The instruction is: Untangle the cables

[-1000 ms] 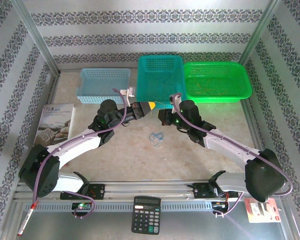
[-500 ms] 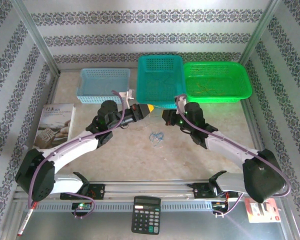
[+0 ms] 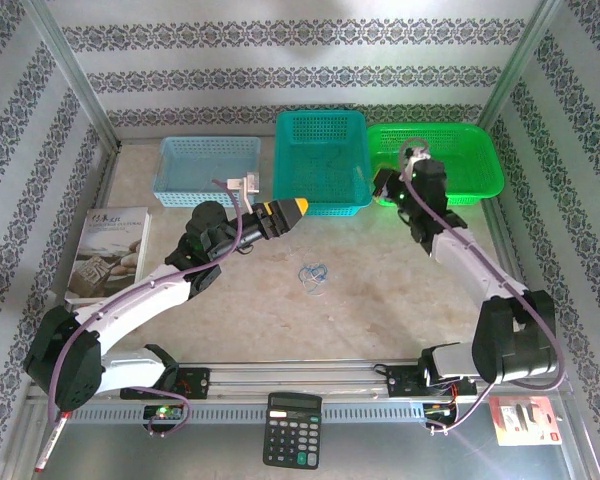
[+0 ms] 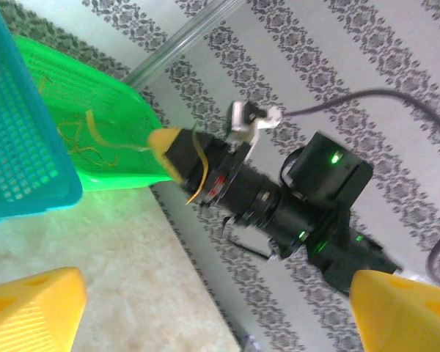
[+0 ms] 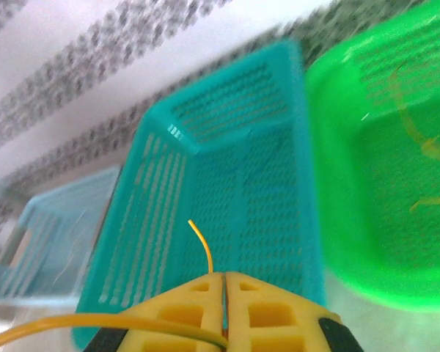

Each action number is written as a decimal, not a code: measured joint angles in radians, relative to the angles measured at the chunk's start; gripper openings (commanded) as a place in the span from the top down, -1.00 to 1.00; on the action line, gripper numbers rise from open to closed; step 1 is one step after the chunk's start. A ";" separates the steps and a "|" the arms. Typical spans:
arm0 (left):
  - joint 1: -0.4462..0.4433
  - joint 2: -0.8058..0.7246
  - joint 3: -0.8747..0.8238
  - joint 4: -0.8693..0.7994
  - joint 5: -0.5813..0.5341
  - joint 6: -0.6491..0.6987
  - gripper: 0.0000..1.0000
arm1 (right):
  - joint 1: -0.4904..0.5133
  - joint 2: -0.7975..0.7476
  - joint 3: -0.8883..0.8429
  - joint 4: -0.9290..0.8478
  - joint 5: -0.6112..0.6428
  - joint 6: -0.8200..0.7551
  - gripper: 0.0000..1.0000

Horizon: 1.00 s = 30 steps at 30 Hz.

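Grey-patterned wallpaper closes in a pale, stone-look desk (image 3: 380, 300). Three baskets stand in a row along its far edge: a light blue basket (image 3: 208, 160), a teal basket (image 3: 320, 150) and a green basket (image 3: 450, 160). A book (image 3: 110, 250) lies by the left edge. The right tool (image 5: 224, 282) is pinched tight on an orange wire (image 5: 205, 249). One short end pokes up past the fingertips and a longer run trails off to the side. It hangs at the near left corner of the green basket, where similar orange strands (image 4: 81, 139) already lie. The rest of the job, a small pale tangle (image 3: 313, 273), sits near the middle of the desk, well apart from both arms. The left tool (image 3: 298, 210) hovers in front of the teal basket with its fingers (image 4: 37, 312) spread wide and nothing between them. The step in hand looks like dropping the freed wire into the green basket. To do it well, the right tool should go fully past the rim and dip low before letting go, so that the trailing length follows inside and does not drape over the wall or catch on the teal basket next door. The left tool should stay out of that path.
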 measured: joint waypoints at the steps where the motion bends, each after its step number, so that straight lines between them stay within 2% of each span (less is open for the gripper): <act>1: 0.000 0.000 -0.006 -0.009 -0.005 0.008 -1.00 | -0.019 0.020 0.027 0.000 0.018 -0.002 1.00; 7: 0.000 0.000 -0.045 -0.076 -0.037 0.050 -1.00 | -0.110 0.173 0.169 -0.008 0.101 0.002 1.00; 9: 0.000 -0.001 -0.052 -0.098 -0.048 0.062 -1.00 | -0.132 0.231 0.219 -0.017 0.116 0.013 0.91; 12: 0.000 -0.001 -0.058 -0.119 -0.055 0.075 -1.00 | -0.159 0.326 0.308 -0.054 0.129 0.028 0.18; 14: 0.000 -0.002 -0.058 -0.129 -0.059 0.080 -1.00 | -0.174 0.385 0.368 -0.084 0.127 0.033 0.00; 18: 0.000 -0.013 -0.058 -0.153 -0.072 0.092 -1.00 | -0.188 0.448 0.436 -0.134 0.107 0.043 -0.04; 26: 0.000 -0.026 -0.071 -0.166 -0.081 0.103 -1.00 | -0.189 0.442 0.434 -0.155 0.052 0.044 -0.03; 30: 0.000 -0.026 -0.083 -0.187 -0.103 0.103 -1.00 | -0.183 0.392 0.396 -0.147 0.015 0.048 -0.03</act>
